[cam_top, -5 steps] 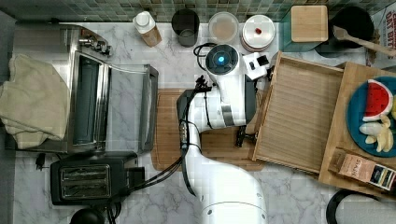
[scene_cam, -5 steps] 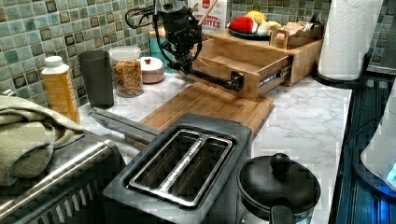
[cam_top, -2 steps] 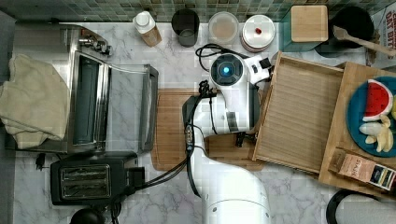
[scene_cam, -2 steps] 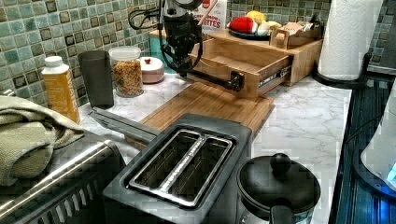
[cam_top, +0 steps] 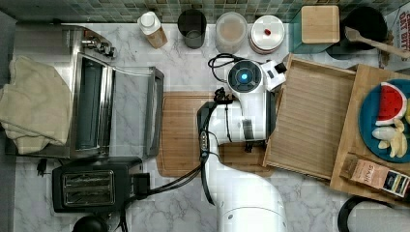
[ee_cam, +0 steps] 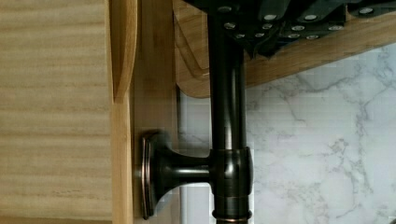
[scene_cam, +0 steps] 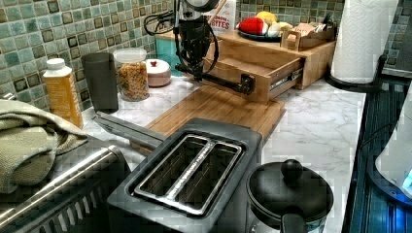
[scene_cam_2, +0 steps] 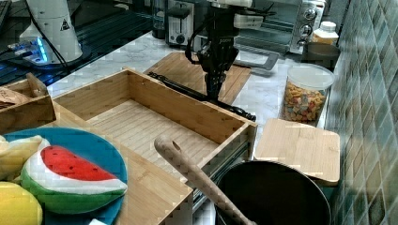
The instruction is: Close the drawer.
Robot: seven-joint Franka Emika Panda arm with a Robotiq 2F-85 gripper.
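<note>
drawer point(scene_cam_2: 141, 122) fully pulled out, not shut | gripper point(scene_cam: 198, 74) at handle bar point(ee_cam: 227, 112), grip state can't tell | push-in still to do

My white arm point(cam_top: 241, 121) reaches up over the cutting board point(cam_top: 181, 135), its wrist against the drawer's point(cam_top: 312, 118) outer front. The drawer is pulled out from the wooden stand point(cam_top: 370, 96), empty. Jars line the counter's point(cam_top: 183, 63) back edge; a toaster point(cam_top: 89, 186) sits at its front corner.
</note>
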